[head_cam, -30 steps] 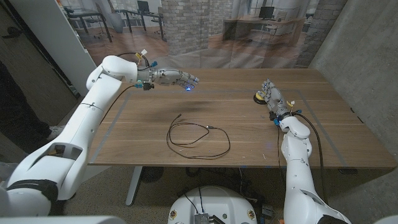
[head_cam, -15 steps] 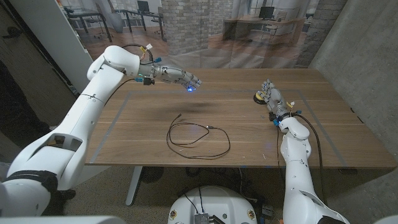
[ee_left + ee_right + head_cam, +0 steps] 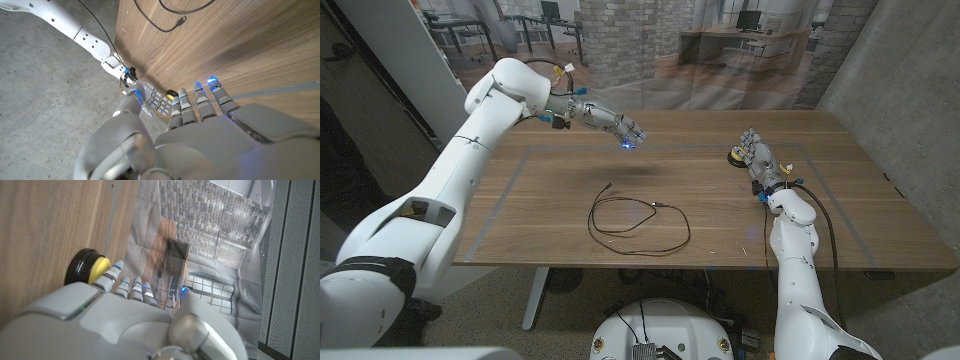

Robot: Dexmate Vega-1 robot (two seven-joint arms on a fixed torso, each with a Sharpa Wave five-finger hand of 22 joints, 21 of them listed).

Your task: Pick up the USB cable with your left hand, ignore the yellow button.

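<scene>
- The left hand hangs in the air above the far half of the wooden table, fingers stretched out and apart, holding nothing; the left wrist view shows the same released palm.
- The USB cable lies on the table in a loose, flat loop near the front edge, at about 5 o'clock from the left hand and well apart from it. One plug end points away at the loop's 2 o'clock side; it also shows in the left wrist view.
- The right hand sits near the table's right side, fingers extended, just beside the yellow button. From the right wrist view its fingertips appear to be at the button's edge; whether they touch it I cannot tell.
- Risk, as I judge it: the cable is thin and lies flush on the wood, so fingers closing from above may slide over it or drag the loop instead of lifting it.
- A grasp on a single strand could let the rest uncoil and slip out.
- Any drift of the right hand could press the button, which must be left alone.
</scene>
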